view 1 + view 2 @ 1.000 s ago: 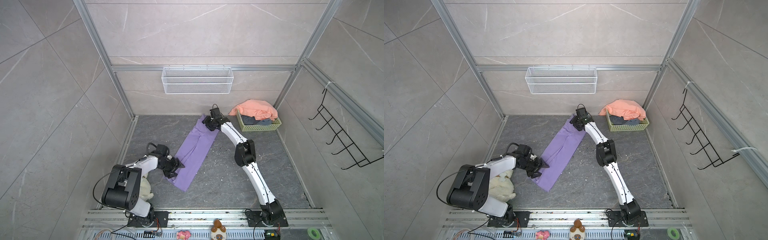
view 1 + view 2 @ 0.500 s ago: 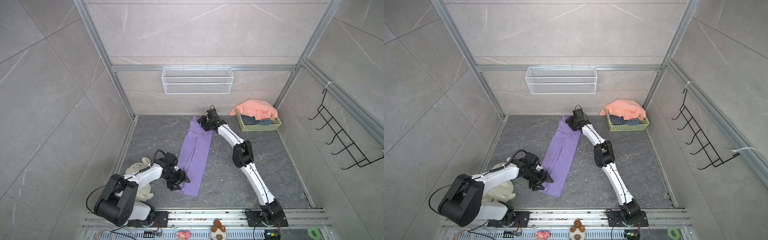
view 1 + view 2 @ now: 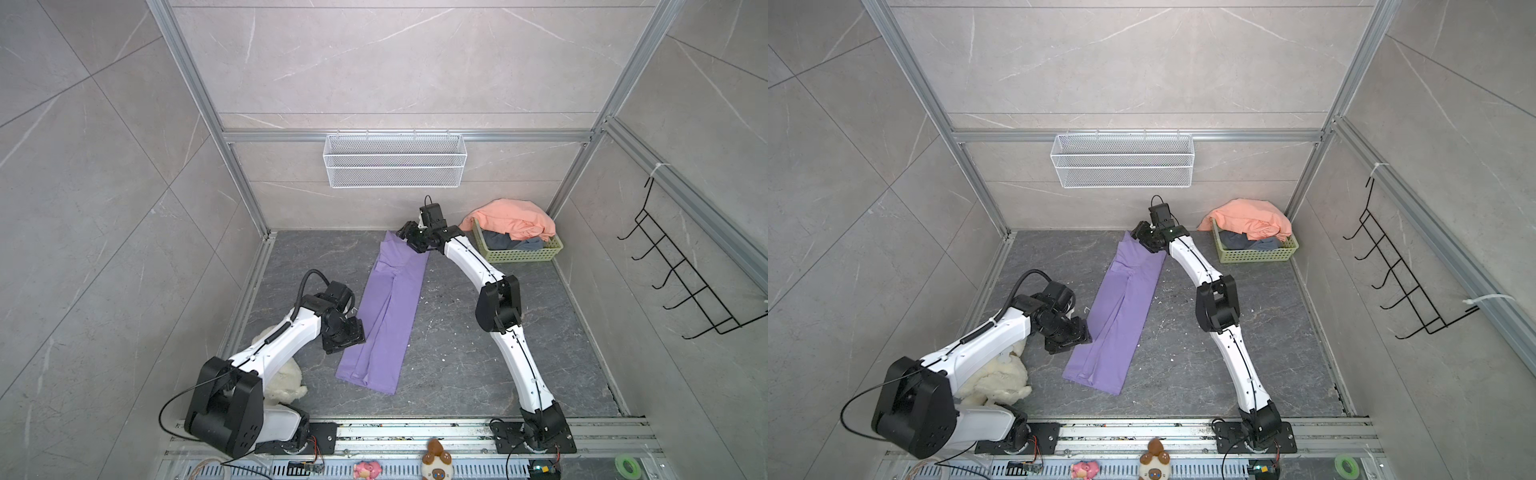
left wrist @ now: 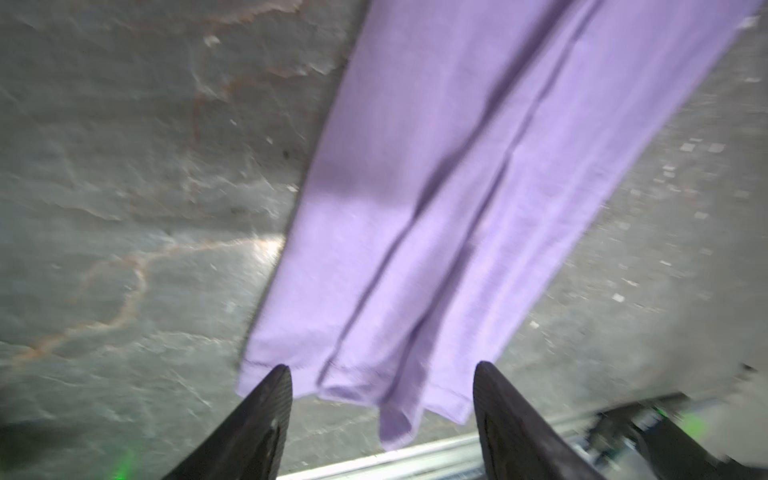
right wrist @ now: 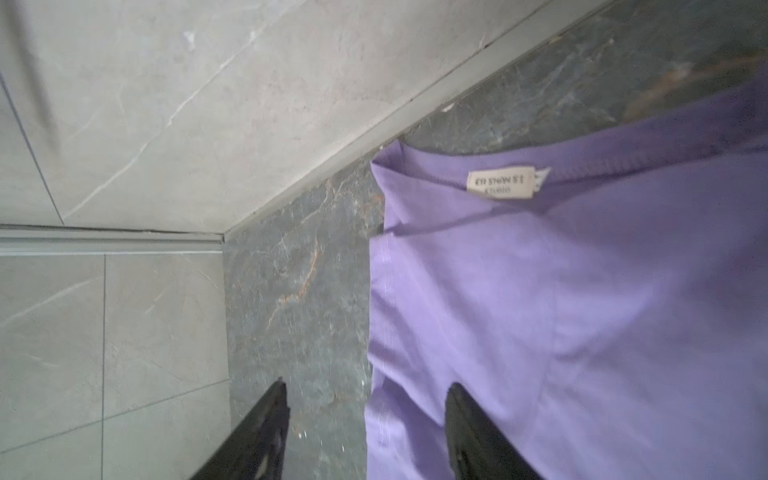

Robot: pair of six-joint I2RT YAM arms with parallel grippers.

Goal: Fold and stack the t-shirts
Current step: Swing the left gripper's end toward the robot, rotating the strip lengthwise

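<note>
The lilac t-shirt (image 3: 386,316) has swung round from slanted to nearly straight.

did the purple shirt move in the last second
Yes. The purple t-shirt swung: its far end slid left, away from the green basket, so it now lies less slanted.

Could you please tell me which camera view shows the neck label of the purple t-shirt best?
The right wrist view: the label sits close up at the collar of the purple t-shirt. Both top views show the shirt at full length, but the label cannot be made out there. The left wrist view shows only its hem end.
</note>
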